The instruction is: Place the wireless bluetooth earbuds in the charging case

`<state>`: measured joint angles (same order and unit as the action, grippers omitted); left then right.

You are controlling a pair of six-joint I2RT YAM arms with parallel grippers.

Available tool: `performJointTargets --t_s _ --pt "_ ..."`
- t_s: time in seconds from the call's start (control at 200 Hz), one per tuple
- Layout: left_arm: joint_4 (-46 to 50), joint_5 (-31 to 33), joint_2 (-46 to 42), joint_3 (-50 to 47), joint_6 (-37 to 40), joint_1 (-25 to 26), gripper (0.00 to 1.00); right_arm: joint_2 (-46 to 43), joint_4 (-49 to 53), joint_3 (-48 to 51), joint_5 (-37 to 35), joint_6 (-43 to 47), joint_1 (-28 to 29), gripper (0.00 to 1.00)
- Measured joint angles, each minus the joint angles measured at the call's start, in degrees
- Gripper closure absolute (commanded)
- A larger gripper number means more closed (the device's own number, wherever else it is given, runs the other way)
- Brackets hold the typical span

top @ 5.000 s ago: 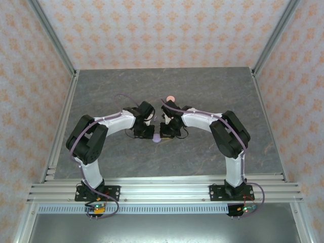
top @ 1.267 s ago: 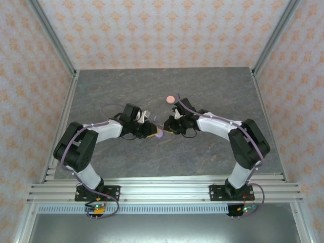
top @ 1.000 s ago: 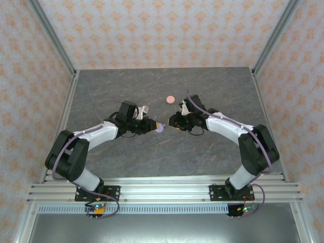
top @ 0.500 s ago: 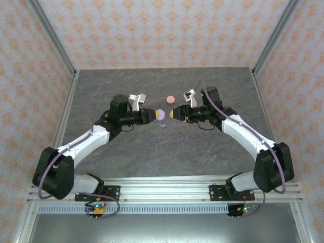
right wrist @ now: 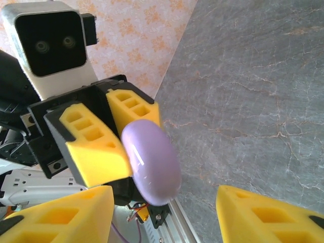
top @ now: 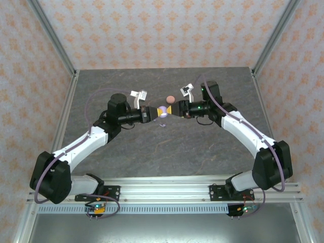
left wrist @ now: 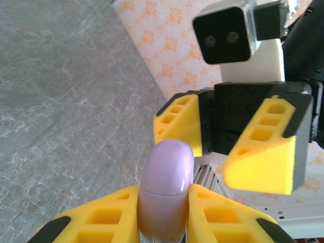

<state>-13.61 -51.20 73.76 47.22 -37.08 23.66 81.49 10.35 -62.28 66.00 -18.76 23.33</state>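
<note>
Both arms reach in over the grey table [top: 126,147] and meet nose to nose near its middle. The left gripper [top: 155,112] has the lilac case [top: 162,110] pinched at its tips. The right gripper [top: 175,109] faces it, yellow tips just beside the case; contact is too close to call from up here. A pink disc [top: 171,98] lies just behind them, and a tiny lilac piece [top: 162,125] lies on the near side.
</note>
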Motion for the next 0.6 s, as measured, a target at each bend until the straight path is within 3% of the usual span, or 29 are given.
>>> performJointTargets --t_s 0.601 --pt "0.2 -0.7 0.0 0.7 0.0 0.8 0.76 1.6 -1.2 -1.4 2.2 0.0 1.3 0.68"
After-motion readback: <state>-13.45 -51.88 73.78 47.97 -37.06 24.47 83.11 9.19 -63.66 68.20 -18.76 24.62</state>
